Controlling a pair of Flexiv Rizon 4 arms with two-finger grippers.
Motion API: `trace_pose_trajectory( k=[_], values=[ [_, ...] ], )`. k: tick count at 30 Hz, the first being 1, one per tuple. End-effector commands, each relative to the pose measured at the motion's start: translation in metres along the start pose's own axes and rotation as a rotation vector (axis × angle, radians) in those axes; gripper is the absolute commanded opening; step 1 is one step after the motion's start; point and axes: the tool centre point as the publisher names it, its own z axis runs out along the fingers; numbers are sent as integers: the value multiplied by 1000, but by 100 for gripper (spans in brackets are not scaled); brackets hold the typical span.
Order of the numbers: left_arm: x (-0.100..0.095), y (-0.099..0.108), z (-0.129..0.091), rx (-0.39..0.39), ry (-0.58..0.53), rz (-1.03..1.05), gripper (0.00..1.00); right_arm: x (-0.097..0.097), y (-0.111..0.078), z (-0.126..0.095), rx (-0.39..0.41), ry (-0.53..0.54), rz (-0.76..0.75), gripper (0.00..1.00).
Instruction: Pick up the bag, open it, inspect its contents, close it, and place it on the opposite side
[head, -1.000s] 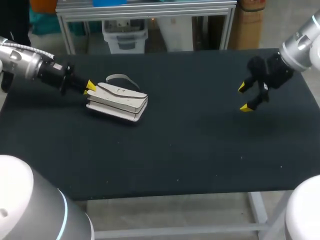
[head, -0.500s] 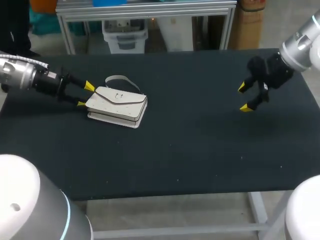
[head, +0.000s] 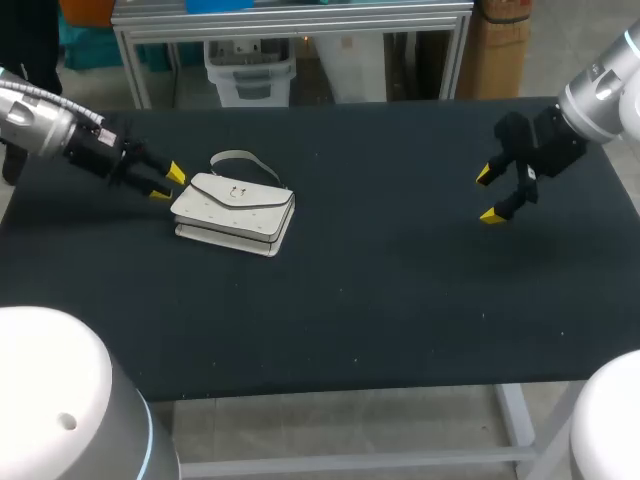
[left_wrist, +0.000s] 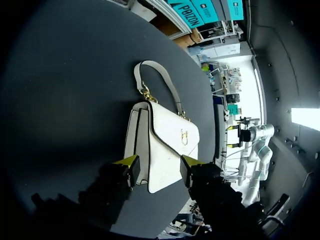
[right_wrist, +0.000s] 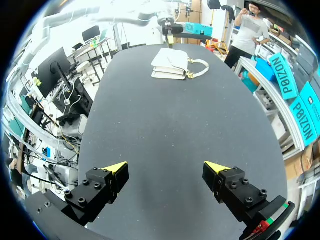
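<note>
While the white bag (head: 234, 213) lies flat and closed on the left part of the dark tabletop (head: 380, 290), its handle (head: 240, 157) toward the far edge, the left jaws stand spread just beside its left end, gripping nothing. Well apart, over the tabletop's right part, the right jaws hang spread too, with nothing between them.
</note>
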Motion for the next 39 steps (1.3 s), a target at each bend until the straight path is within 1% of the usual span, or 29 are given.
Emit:
trace_pose_trajectory(
  k=[1,3,4,8,9,14,17,18,20,21,22,24,25,26,28,29,30,32,34,36,37,39],
  values=[
    [-3,-15,6,-262,-13,36,49,0,-1,0,-2,1,-1,100],
    [-6,-16,8,-282,-22,43,56,0,-1,0,-2,1,-1,100],
    [-7,-16,9,-290,-11,38,56,0,-1,0,-2,1,-1,100],
    [-12,-15,10,-331,1,32,53,0,-1,0,-2,1,-1,100],
    [-13,-15,10,-339,2,28,50,0,-1,0,-2,1,-1,100],
    [-14,-6,13,-400,-3,20,43,0,-1,0,-2,1,-1,100],
    [-11,-1,16,-419,-4,14,40,0,-1,0,-2,1,-1,100],
    [-10,2,19,-418,-20,13,37,0,-1,0,-2,1,-1,100],
    [-7,5,22,-419,-19,9,36,0,-1,0,-2,1,-1,100],
    [-6,6,24,-411,-39,6,34,0,-1,0,-2,1,-1,100],
    [-5,7,27,-406,-48,-3,30,0,-1,0,-2,1,-1,100],
    [-3,8,30,-404,-51,-4,13,0,-1,0,-2,1,-1,100],
    [-3,9,32,-380,-67,-15,0,0,-1,0,-2,1,-1,100],
    [-3,9,33,-374,-66,-18,0,0,-1,0,-2,1,-1,100],
    [-1,11,33,-327,-59,-32,0,0,-1,0,-2,1,-1,100],
    [0,12,33,-316,-52,-30,0,0,-1,0,-2,1,-1,100],
    [3,15,32,-290,-24,-37,0,0,-1,0,-2,1,-1,100],
    [6,18,31,-220,-6,-45,0,0,-1,0,-2,1,-1,100],
    [11,20,31,-171,49,-63,0,0,-1,0,-2,1,-1,100],
    [15,23,35,-93,47,-75,0,0,-1,0,-2,1,-1,100],
    [17,24,36,-82,72,-75,0,0,-1,0,-2,1,-1,100],
    [21,24,39,-11,73,-88,0,0,-1,0,-2,1,-1,100]
  ],
)
